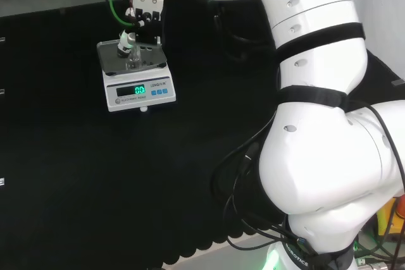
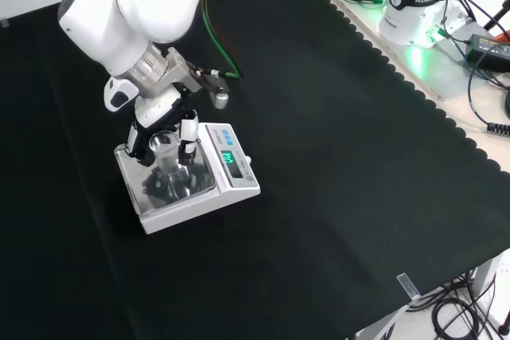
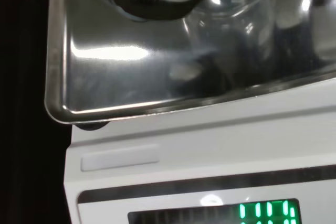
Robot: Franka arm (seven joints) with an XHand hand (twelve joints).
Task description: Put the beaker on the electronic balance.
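The small clear glass beaker (image 2: 166, 155) is held upright at the shiny steel pan (image 2: 163, 189) of the white electronic balance (image 2: 231, 185), over the pan's middle in the head view, toward the green display (image 1: 140, 90). I see the black and white hand (image 2: 163, 129) above it, with its fingers (image 2: 188, 134) curled down on both sides of the glass, so I judge it is clamped on the beaker. I cannot tell whether the base presses fully on the pan or hangs just over it. In the wrist view the round bottom of the beaker is right by its own reflection in the steel.

I think the hand holds the beaker from above because this keeps the fingers clear of the pan and lets the glass come down straight. It also keeps the weight near the pan's middle line, not at a corner.

The long axis of the beaker runs vertical, with the open mouth pointing up toward the palm and the base toward the pan. I see no tilt in the front view. The balance itself sits on the black cloth (image 2: 335, 197), well apart from the bench's scalloped edge.
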